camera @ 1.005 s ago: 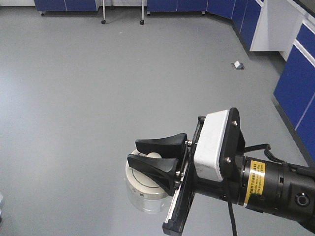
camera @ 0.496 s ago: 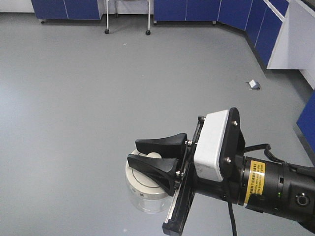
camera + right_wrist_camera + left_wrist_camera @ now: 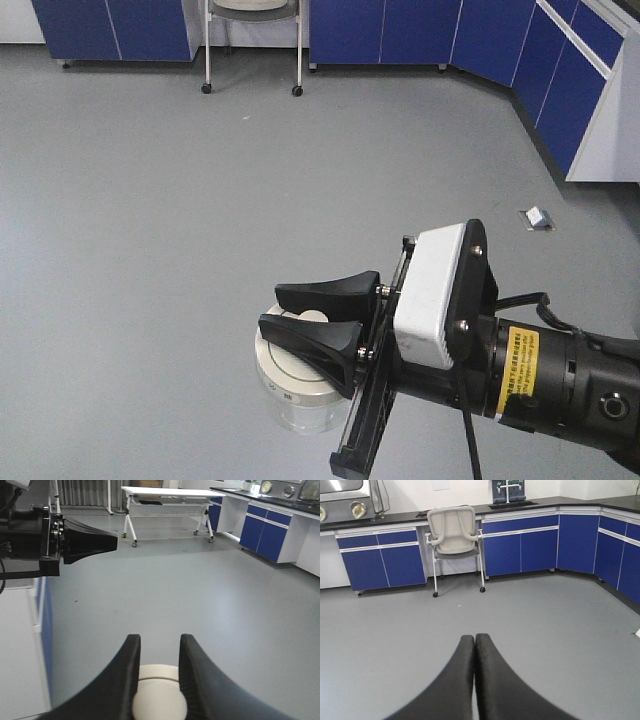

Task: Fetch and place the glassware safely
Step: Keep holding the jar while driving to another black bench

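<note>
Right now the glass jar [image 3: 298,405] hangs just under my right hand [image 3: 272,309], over bare floor [image 3: 150,250], with no table beneath it. The two black fingers [image 3: 125,680] are pinched from either side on the knob [image 3: 159,705] in the middle of the cream lid [image 3: 290,362]. The whole jar is carried by that knob alone, upright, with the clear body below the lid. I read the grip as forced by shape: the knob is the one part narrow enough for the fingers, and holding from above keeps the jar level. My worry is that I cannot tell how firmly the lid sits on the glass; if it is loose, the body could drop away.

My left hand [image 3: 474,639] has its fingers pressed together on nothing. It is held out level, off to the left of the right hand and, I think, out of the load's way. Well ahead of it stand a wheeled chair [image 3: 454,532] and blue cabinets [image 3: 520,545]. Far beyond the right hand is a white table [image 3: 170,492] on castors; whether that is the set-down spot I cannot say. I judge this the carrying leg, so slow, smooth travel matters.
</note>
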{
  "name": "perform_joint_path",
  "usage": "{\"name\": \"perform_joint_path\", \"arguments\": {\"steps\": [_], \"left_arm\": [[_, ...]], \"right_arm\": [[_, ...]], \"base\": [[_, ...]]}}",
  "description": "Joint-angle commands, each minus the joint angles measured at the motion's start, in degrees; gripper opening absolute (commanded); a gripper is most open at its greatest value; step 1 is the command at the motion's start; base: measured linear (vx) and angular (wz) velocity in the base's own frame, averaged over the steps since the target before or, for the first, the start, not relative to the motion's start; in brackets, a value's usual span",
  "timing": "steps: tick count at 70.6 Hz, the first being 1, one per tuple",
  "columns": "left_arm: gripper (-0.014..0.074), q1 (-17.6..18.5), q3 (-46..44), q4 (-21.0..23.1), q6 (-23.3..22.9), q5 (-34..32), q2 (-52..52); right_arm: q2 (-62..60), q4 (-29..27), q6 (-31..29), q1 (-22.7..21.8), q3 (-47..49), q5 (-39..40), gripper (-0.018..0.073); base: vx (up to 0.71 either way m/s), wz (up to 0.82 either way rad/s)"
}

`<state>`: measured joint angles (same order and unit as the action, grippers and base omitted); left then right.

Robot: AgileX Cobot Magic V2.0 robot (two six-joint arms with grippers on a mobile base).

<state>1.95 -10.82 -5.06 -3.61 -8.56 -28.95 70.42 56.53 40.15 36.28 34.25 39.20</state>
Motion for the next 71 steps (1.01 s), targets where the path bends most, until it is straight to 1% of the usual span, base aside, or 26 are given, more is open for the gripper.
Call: {"name": "perform_joint_path", "arguments": {"steps": [1, 71], "left_arm": [[-0.0007, 0.26, -1.55, 0.18, -0.46, -4.04, -0.03], [-0.0007, 0.26, -1.55, 0.18, -0.46, -4.04, -0.03]], "right_arm": [[-1.52, -2.16, -0.27, 0.01, 1.73, 3.93, -0.0004], [-1.52, -2.08, -0.27, 0.01, 1.73, 3.93, -0.0004]], "base": [[0.58, -0.05], [0.57, -0.02]]}}
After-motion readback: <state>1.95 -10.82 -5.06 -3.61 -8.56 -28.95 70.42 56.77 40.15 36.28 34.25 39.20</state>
